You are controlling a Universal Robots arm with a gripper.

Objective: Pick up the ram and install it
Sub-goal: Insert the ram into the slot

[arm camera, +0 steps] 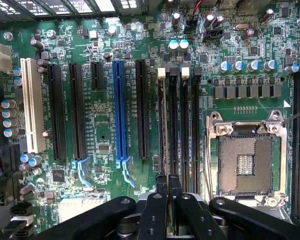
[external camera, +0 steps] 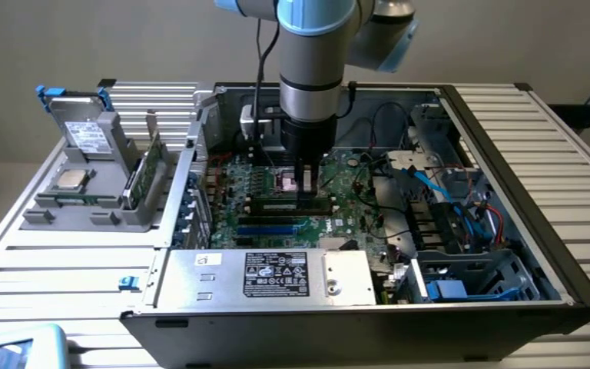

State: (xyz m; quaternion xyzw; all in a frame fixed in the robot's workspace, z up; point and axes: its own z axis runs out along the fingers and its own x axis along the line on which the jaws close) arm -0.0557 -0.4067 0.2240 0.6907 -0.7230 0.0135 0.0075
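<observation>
Exterior view, arm: the arm (external camera: 316,69) is set upright over the open computer case (external camera: 525,165), so that the pincer (external camera: 300,188) is brought straight down onto the motherboard (external camera: 362,196).
Exterior view, the ram: the ram (external camera: 290,204) is seen as a dark green bar lying along the memory slots (external camera: 264,212), directly under the pincer tips. It is judged to be at its slot, not on the bench (external camera: 49,269).
Exterior view, holder: a grey holder (external camera: 70,214) is stood on the bench at the exterior view's left. A processor chip (external camera: 70,181), a drive (external camera: 88,134) and another green stick (external camera: 141,177) are carried in it, presumably so that each can be taken from above.
Exterior view, obstructions: the power supply (external camera: 274,277) is placed close to the slots. Loose cables (external camera: 449,192) are gathered toward the exterior view's right, apart from the pincer.
Wrist view, pincer: the fingers (arm camera: 161,187) are drawn almost together, with only a thin gap. A narrow grip on the ram's edge is judged, though the contact itself is hidden.
Wrist view, alignment: the fingers are held in line with the memory slots, so that the stick can be seated squarely.
Wrist view, surroundings: the empty processor socket (arm camera: 247,162) is found just beside the slots. A blue slot (arm camera: 120,110) and a white slot (arm camera: 31,105) are set on the other side. Capacitors (arm camera: 247,65) are stood near the slot ends.
</observation>
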